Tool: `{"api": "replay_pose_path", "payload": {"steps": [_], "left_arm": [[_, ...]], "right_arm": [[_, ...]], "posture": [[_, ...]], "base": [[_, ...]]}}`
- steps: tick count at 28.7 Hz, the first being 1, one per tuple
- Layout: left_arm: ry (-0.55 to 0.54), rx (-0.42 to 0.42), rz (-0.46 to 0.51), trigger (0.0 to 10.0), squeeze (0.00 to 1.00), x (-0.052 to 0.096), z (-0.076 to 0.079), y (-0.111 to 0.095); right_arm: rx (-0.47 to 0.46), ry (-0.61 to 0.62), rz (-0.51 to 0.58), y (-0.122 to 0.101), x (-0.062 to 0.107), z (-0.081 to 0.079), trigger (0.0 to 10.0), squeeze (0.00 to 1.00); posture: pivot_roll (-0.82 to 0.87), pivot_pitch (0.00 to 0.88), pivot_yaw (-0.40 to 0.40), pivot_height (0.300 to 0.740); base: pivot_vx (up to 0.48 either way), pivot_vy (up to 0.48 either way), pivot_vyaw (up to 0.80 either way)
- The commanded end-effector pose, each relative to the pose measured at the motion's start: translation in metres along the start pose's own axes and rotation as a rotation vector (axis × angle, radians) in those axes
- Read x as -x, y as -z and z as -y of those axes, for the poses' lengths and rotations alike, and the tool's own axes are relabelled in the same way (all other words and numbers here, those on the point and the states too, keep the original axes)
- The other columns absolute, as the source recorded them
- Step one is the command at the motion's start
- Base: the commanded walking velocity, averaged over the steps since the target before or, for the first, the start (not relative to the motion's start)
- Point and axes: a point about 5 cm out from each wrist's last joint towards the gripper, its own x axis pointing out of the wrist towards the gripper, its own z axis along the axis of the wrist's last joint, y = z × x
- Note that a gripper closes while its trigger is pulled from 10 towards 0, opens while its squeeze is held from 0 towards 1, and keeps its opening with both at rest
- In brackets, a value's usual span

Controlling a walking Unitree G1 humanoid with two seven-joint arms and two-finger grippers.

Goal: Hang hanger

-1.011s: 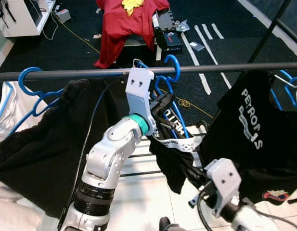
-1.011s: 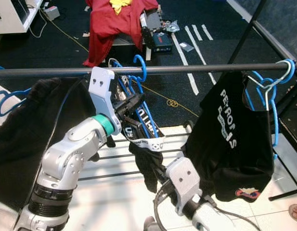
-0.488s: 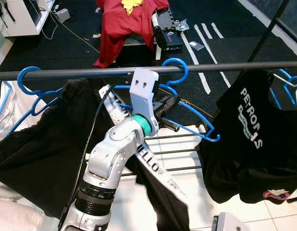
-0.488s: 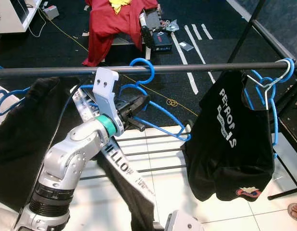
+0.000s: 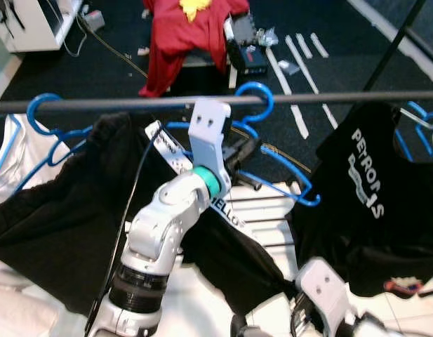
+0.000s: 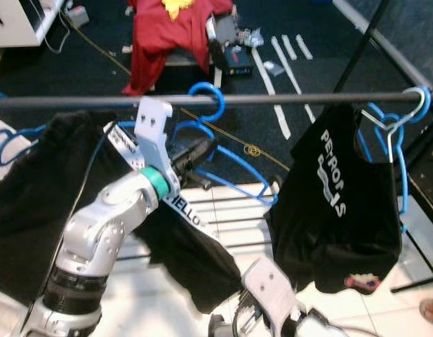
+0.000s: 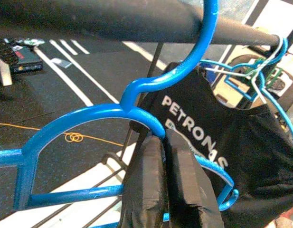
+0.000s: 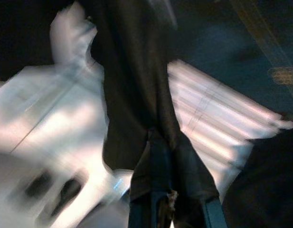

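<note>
Hooking over the rail (image 5: 132, 106) at upper centre, the blue hanger (image 7: 113, 114) now hangs, left gripper (image 7: 166, 156) fingers still clamping it; right gripper (image 8: 167, 156) has moved down, pinching the black garment (image 5: 230, 260).

Glossy plastic hanger (image 7: 89, 118) (blue) on matt metal rail (image 7: 89, 19).

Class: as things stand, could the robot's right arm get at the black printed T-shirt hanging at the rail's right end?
Probably not at once: the right gripper is shut on dark cloth, though the black printed T-shirt hangs unblocked nearby.

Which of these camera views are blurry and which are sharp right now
Left wrist view: sharp on the blue hanger and rail. Right wrist view: heavily motion-smeared, the dark garment soft-edged. Eye views: mildly blurred, most around the right gripper.
</note>
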Motion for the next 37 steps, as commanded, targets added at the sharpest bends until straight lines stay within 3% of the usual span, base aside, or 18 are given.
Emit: {"api": "replay_pose_path", "payload": {"steps": [1, 4, 8, 17, 18, 23, 24, 34, 35, 36, 37], "left_arm": [[-0.014, 0.010, 0.004, 0.0, 0.00, 0.004, -0.002, 0.003], [-0.011, 0.013, -0.001, 0.0, 0.00, 0.006, -0.001, 0.006], [-0.009, 0.012, -0.002, 0.0, 0.00, 0.008, 0.000, 0.007], [-0.010, 0.004, 0.015, 0.0, 0.00, 0.012, 0.001, 0.006], [-0.004, -0.019, 0.044, 10.0, 0.00, 0.016, 0.002, 0.005], [0.013, -0.076, 0.098, 10.0, 0.00, 0.023, 0.005, 0.003], [0.009, -0.088, 0.111, 10.0, 1.00, 0.024, 0.005, 0.002], [0.079, -0.129, 0.171, 10.0, 1.00, 0.046, 0.008, -0.006], [0.099, -0.135, 0.158, 10.0, 0.52, 0.050, 0.009, -0.005], [0.099, -0.135, 0.158, 10.0, 0.52, 0.050, 0.009, -0.005], [0.106, -0.144, 0.150, 10.0, 0.00, 0.053, 0.009, -0.003]], "right_arm": [[-0.022, 0.145, 0.058, -0.006, -0.007, 0.023, 0.0, 0.00], [0.013, 0.133, 0.108, -0.017, -0.022, 0.033, 0.0, 0.00], [0.052, 0.024, 0.110, -0.018, -0.035, 0.025, 0.0, 0.00], [0.043, -0.024, 0.111, -0.015, -0.039, 0.016, 0.0, 0.00], [0.034, -0.019, 0.112, -0.014, -0.040, 0.015, 0.0, 0.00], [0.022, -0.005, 0.120, -0.012, -0.041, 0.014, 0.0, 0.00], [0.020, -0.003, 0.124, -0.011, -0.041, 0.015, 0.0, 0.00], [0.005, 0.010, 0.145, -0.014, -0.044, 0.017, 0.0, 0.00], [0.004, 0.012, 0.148, -0.014, -0.045, 0.018, 0.0, 0.00], [0.004, 0.012, 0.148, -0.014, -0.045, 0.018, 0.0, 0.00], [0.003, 0.013, 0.151, -0.015, -0.045, 0.018, 0.0, 0.00]], "posture": [[-0.17, 0.177, 0.089, 0.740], [-0.17, 0.173, 0.091, 0.740], [-0.15, 0.166, 0.082, 0.740], [-0.15, 0.165, 0.074, 0.740], [-0.16, 0.167, 0.072, 0.740], [-0.16, 0.170, 0.072, 0.740], [-0.17, 0.172, 0.072, 0.740], [-0.16, 0.179, 0.066, 0.740], [-0.16, 0.180, 0.063, 0.740], [-0.16, 0.180, 0.063, 0.740], [-0.16, 0.180, 0.063, 0.740]], "base": [[0.000, 0.000, 0.00], [0.000, 0.000, 0.00], [0.000, 0.000, 0.00], [0.000, 0.000, 0.00], [0.000, 0.000, 0.00], [0.000, 0.000, 0.00], [0.000, 0.000, 0.00], [0.000, 0.000, 0.00], [0.000, 0.000, 0.00], [0.000, 0.000, 0.00], [0.000, 0.000, 0.00]]}}
